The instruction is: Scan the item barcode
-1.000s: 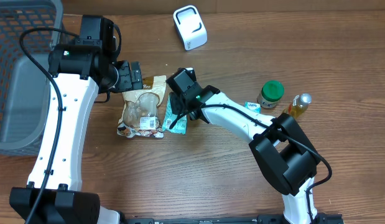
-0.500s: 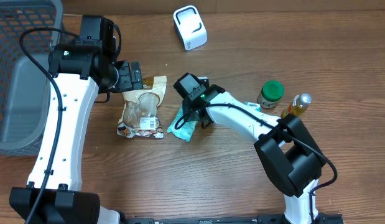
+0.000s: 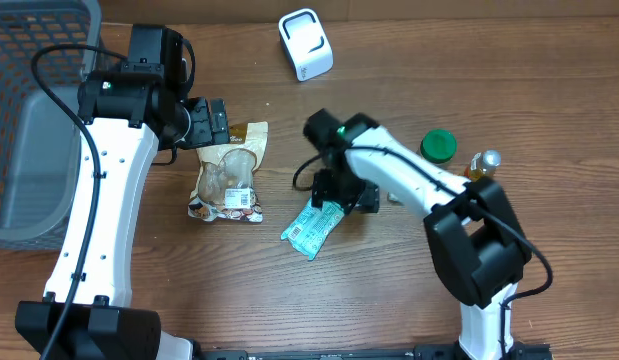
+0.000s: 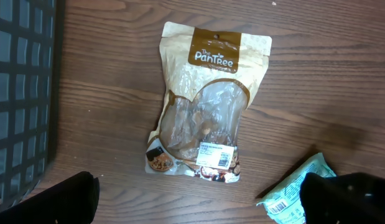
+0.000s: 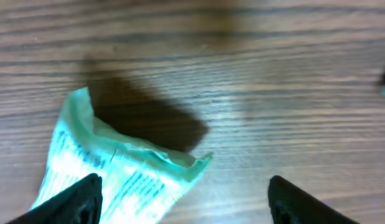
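Note:
A teal snack packet (image 3: 311,228) lies flat on the wooden table, printed side up, and its barcode shows in the left wrist view on the packet (image 4: 292,194). My right gripper (image 3: 341,192) hovers open just behind it. In the right wrist view the packet (image 5: 117,174) lies under and between the spread fingers (image 5: 74,202), and nothing grips it. A tan Pantree pouch (image 3: 229,175) lies to the left. My left gripper (image 3: 211,120) stands wide open above the pouch (image 4: 204,124) and holds nothing. The white scanner (image 3: 305,43) sits at the back.
A grey mesh basket (image 3: 34,110) fills the left edge and shows as dark grid (image 4: 21,93) in the left wrist view. A green-lidded jar (image 3: 437,147) and a yellow bottle (image 3: 481,165) stand at the right, behind the right arm.
My right gripper has carried the teal packet right and toward the front, then opened. The packet now lies loose on the table. The left arm has not moved.

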Controlling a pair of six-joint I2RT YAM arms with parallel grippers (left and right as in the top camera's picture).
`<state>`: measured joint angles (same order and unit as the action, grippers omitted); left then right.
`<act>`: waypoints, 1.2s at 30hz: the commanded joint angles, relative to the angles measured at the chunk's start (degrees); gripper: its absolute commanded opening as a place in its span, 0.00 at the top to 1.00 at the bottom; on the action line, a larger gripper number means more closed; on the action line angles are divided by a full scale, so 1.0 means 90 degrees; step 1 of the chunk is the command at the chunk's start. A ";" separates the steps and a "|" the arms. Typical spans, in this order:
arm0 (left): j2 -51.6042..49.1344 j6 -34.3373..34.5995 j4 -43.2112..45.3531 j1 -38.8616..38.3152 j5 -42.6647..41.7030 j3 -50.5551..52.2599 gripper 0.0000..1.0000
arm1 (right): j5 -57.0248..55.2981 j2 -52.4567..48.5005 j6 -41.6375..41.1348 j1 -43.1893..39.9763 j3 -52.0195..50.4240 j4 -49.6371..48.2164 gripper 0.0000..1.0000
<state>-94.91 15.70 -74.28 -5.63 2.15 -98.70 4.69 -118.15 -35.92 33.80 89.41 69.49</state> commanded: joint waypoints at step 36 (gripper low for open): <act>-0.0049 -0.0053 0.0000 -0.0015 -0.0032 0.0010 0.00 | 0.0602 0.0017 -0.0534 0.1518 -0.0799 -0.0699 0.96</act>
<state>-94.91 15.70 -74.30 -5.63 2.15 -98.70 12.91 -118.15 -40.07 47.16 82.81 64.45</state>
